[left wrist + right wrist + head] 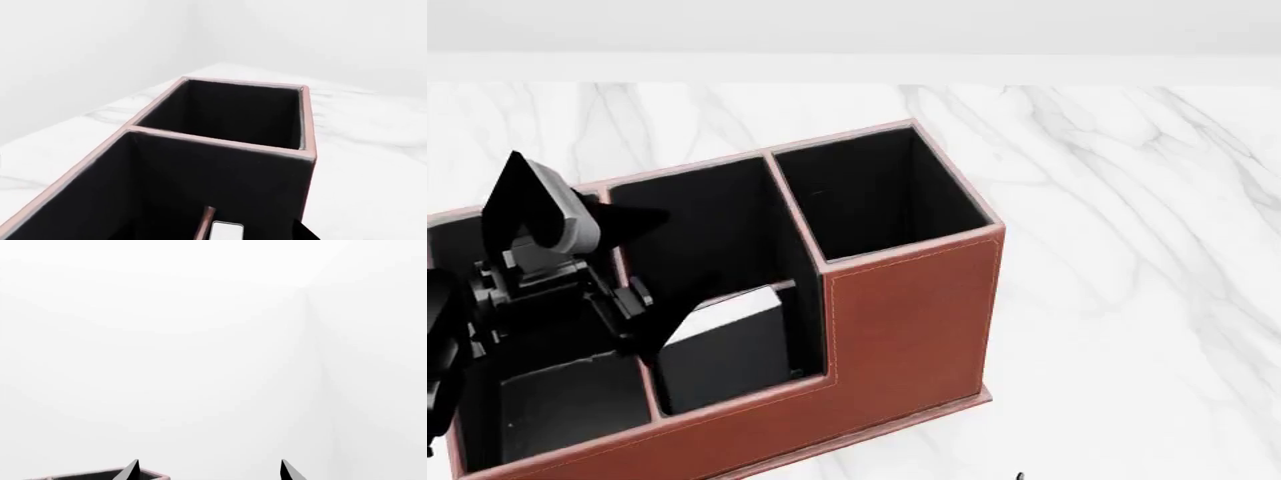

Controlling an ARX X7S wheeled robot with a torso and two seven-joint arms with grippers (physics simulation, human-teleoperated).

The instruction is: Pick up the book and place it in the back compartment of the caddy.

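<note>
Head view: caddy (914, 320) is sitting on the white marble table (1121, 200), running from the near-left part of the table toward the middle, tall square end pocket at its right end. Left gripper (647, 265) is hovering over the caddy's left-middle section, fingers spread wide, nothing between them. Book (731, 340) is standing tilted inside the middle section, white page edges facing up, black cover facing front; it is lying in the near low-walled part. Cannot tell whether that is the back compartment (701, 225) or the pocket in front of it.

Left wrist view is looking into the black-lined pockets, book's pale edge (225, 231) showing low inside.

Right gripper (210, 471): only two fingertips showing, set wide apart, nothing held, caddy rim (100, 474) just beyond them.
</note>
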